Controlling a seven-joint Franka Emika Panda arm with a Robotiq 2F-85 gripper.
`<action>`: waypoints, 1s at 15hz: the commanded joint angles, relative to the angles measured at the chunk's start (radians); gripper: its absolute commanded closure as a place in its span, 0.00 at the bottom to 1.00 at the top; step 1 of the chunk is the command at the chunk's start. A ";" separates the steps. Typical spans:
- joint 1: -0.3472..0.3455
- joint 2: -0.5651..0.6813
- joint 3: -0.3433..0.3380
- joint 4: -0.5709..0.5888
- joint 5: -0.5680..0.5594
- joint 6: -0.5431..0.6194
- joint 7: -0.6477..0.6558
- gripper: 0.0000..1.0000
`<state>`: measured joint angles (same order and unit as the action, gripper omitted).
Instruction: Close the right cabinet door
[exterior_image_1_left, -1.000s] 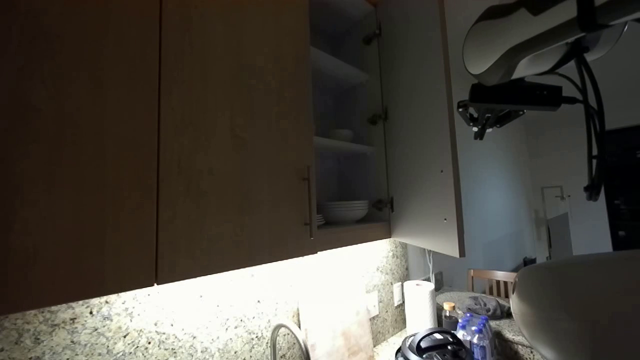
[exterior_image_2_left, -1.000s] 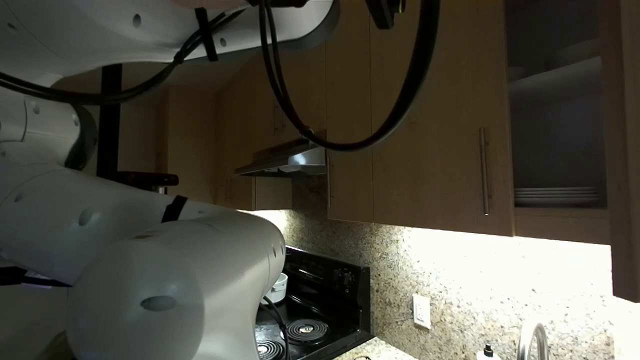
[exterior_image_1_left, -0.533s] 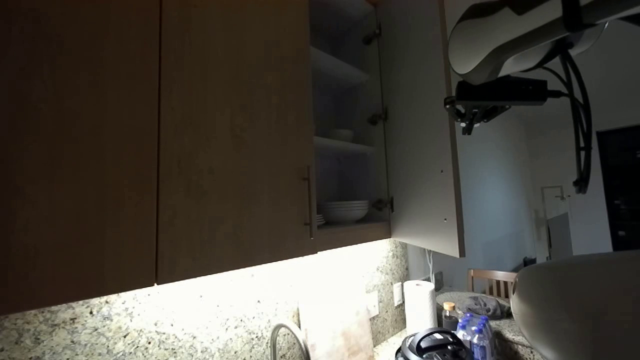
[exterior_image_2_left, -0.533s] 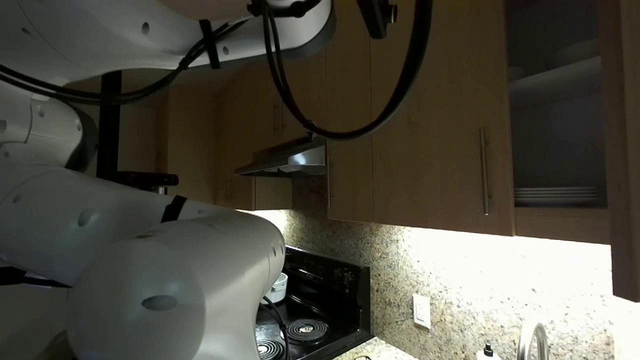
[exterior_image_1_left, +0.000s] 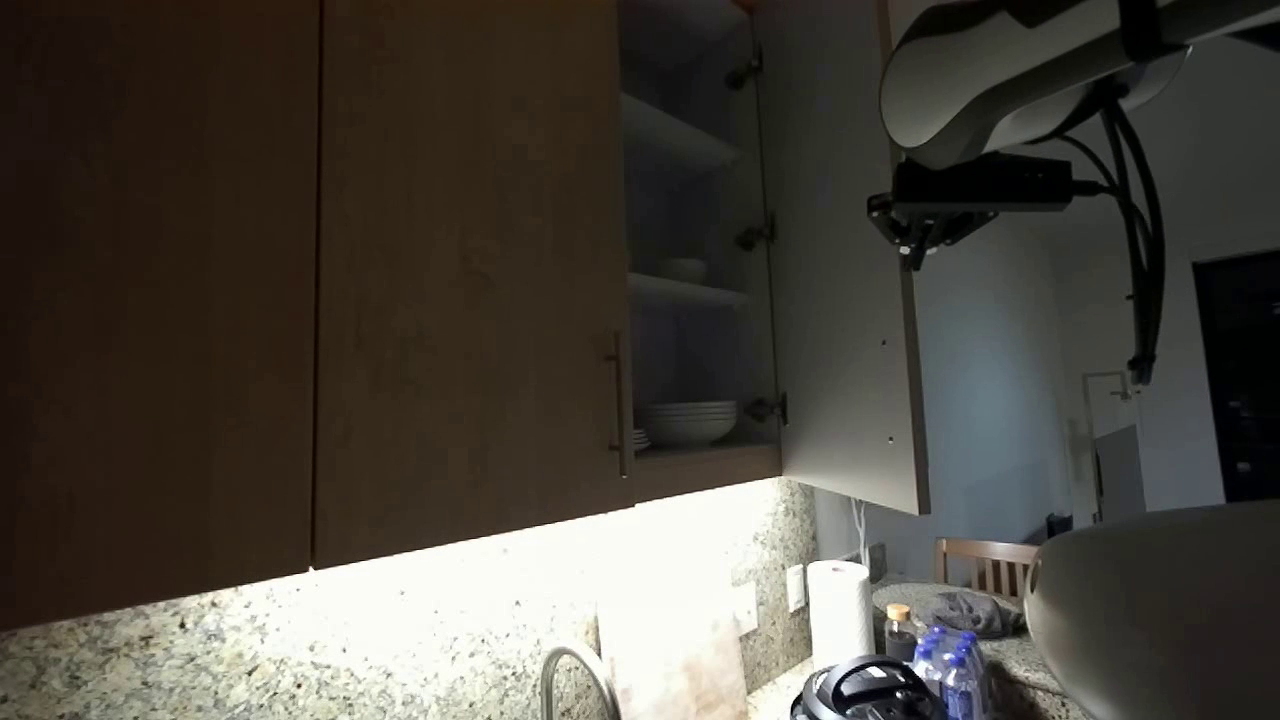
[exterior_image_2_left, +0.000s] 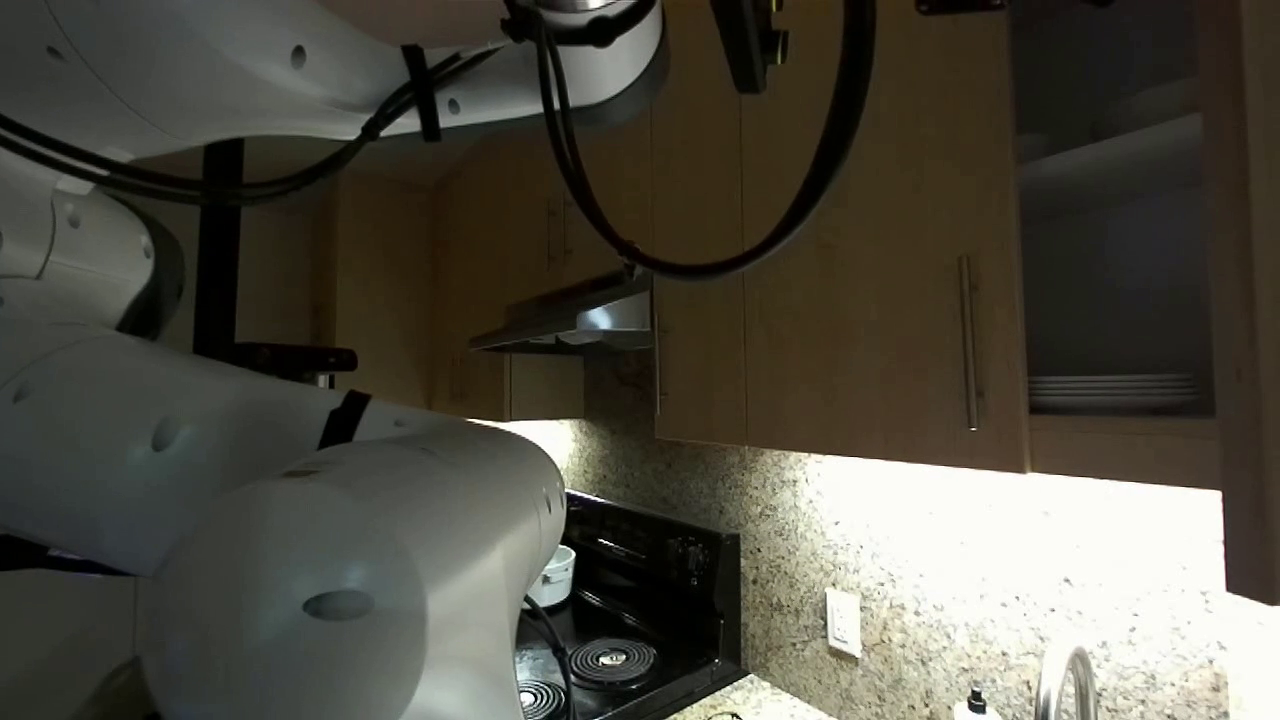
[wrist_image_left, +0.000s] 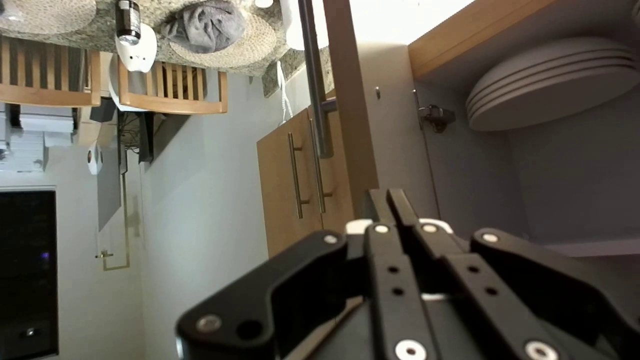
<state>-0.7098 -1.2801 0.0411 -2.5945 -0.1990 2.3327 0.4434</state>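
Note:
The right cabinet door (exterior_image_1_left: 835, 300) stands wide open in an exterior view, its pale inner face showing. In an exterior view its wooden side (exterior_image_2_left: 1250, 300) is cut off at the right border. In the wrist view its brown edge (wrist_image_left: 352, 100) runs down to the fingertips, with its metal bar handle (wrist_image_left: 316, 80) left of it. My gripper (exterior_image_1_left: 912, 262) overlaps the door's free edge in an exterior view. In the wrist view the gripper (wrist_image_left: 385, 192) has its fingers nearly together, nothing between them, tips in front of the door edge; contact cannot be told.
The wider left door (exterior_image_1_left: 470, 280) is closed, with its own handle (exterior_image_2_left: 969, 345). White bowls (exterior_image_1_left: 690, 425) stand on the cabinet's bottom shelf. Below are a faucet (exterior_image_1_left: 580, 670), a paper towel roll (exterior_image_1_left: 840, 610) and bottles (exterior_image_1_left: 950, 670). A range hood (exterior_image_2_left: 590, 325) hangs over the stove (exterior_image_2_left: 640, 600).
In an exterior view the arm and gripper have moved left, from beside the door's free edge to overlapping it. The door has not moved.

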 joint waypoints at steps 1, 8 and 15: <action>-0.006 0.045 0.008 0.036 0.010 0.014 0.028 0.94; -0.077 0.121 -0.015 0.089 0.004 0.019 0.056 0.94; -0.196 0.267 0.017 0.161 0.004 0.075 0.139 0.94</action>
<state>-0.8522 -1.1068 0.0316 -2.4855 -0.1997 2.3774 0.5311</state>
